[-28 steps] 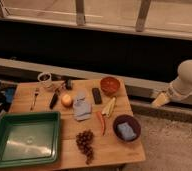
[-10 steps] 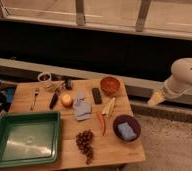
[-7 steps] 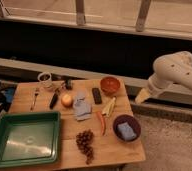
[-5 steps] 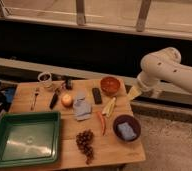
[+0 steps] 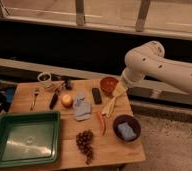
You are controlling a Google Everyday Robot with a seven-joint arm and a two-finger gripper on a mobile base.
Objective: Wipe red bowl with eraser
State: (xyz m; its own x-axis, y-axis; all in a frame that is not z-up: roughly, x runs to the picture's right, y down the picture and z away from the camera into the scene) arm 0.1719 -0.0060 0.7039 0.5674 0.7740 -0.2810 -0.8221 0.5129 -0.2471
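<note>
The red bowl (image 5: 108,84) sits near the far right edge of the wooden table (image 5: 49,92). The eraser (image 5: 96,95), a small flat black block, lies on the table just left of the bowl and in front of it. My gripper (image 5: 119,89) is at the end of the white arm (image 5: 154,65), which reaches in from the right. It hangs over the bowl's right rim, high above the table. It is about a bowl's width right of the eraser and holds nothing that I can see.
A dark purple bowl (image 5: 126,126) with a bluish cloth in it stands front right. A blue-grey cloth (image 5: 80,106), an orange fruit (image 5: 66,100), a black-handled utensil (image 5: 54,99), a yellow strip (image 5: 109,105), a chili (image 5: 102,121) and grapes (image 5: 85,144) lie mid-table. A green tray (image 5: 24,137) stands front left.
The arm has swung in from the right, off the table, and slightly up, to over the red bowl's right rim. The objects on the table have not moved.
</note>
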